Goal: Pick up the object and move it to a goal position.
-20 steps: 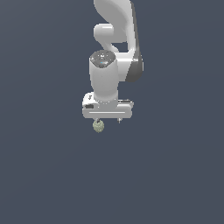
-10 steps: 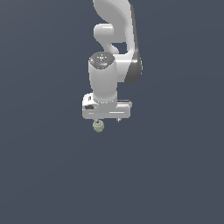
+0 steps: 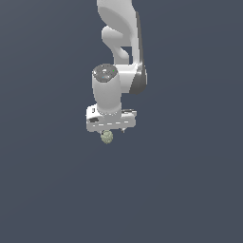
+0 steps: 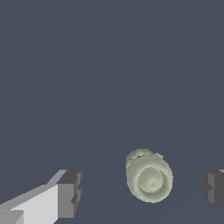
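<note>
One arm (image 3: pixel 118 52) is reaching down from the top of the exterior view, its white links folding toward a rounded wrist housing and a flat white hand block. Below that block the gripper (image 3: pixel 110 131) is pointing downward over a plain dark slate-blue surface (image 3: pixel 190 190), and the object (image 3: pixel 107 137) — a small pale olive-green lump — is showing just under the block's lower edge, slightly toward the exterior view's left of the block's middle.

Seen from the wrist camera, the gripper (image 4: pixel 140 188) is standing with its jaws spread wide and released: one grey fingertip (image 4: pixel 70 192) on a white finger is sitting well to one side, and the other fingertip (image 4: pixel 213 189) is showing only partly at the frame edge. The object (image 4: pixel 149 176) is lying between them, touching neither pad, and sitting nearer the fingertip at the frame edge than the other. It is showing a knobbly, ridged body with a round end face marked by concentric rings turned toward the camera — its long axis is tilting away from the lens.

The object is resting on the surface, not lifted off it.
</note>
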Available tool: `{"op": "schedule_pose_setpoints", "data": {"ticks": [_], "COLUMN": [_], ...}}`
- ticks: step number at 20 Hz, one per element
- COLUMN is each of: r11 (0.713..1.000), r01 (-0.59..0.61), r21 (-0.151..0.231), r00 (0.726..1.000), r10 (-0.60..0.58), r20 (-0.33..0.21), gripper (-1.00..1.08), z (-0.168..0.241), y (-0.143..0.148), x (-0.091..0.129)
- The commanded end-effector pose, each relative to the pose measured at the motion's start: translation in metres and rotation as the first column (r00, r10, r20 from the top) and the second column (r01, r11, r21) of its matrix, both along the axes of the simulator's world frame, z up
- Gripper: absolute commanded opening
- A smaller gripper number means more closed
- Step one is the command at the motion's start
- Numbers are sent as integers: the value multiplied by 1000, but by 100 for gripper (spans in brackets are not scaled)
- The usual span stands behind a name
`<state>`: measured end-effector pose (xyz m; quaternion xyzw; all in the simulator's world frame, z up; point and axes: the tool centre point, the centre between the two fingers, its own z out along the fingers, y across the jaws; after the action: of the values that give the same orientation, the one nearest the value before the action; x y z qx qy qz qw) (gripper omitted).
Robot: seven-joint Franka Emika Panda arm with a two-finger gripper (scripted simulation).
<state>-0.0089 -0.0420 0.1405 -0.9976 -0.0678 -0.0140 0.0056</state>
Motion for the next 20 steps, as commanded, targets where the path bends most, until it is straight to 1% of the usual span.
{"op": "schedule_pose_setpoints", "data": {"ticks": [1,10,15,20], "r11": [999,980,971,967], "r01": [-48,-198,-240,-254], "r21": [-5,-13,-13,-13], "r00": [999,980,970,967], "r10": [48,197,240,254], "r20": [-5,-21,-26,-27], "gripper": [100,100,100,100], "z": [-10,-40,-48,-51], "y": [-8,-29,-35,-36], "x": [-7,-28,-35,-38]}}
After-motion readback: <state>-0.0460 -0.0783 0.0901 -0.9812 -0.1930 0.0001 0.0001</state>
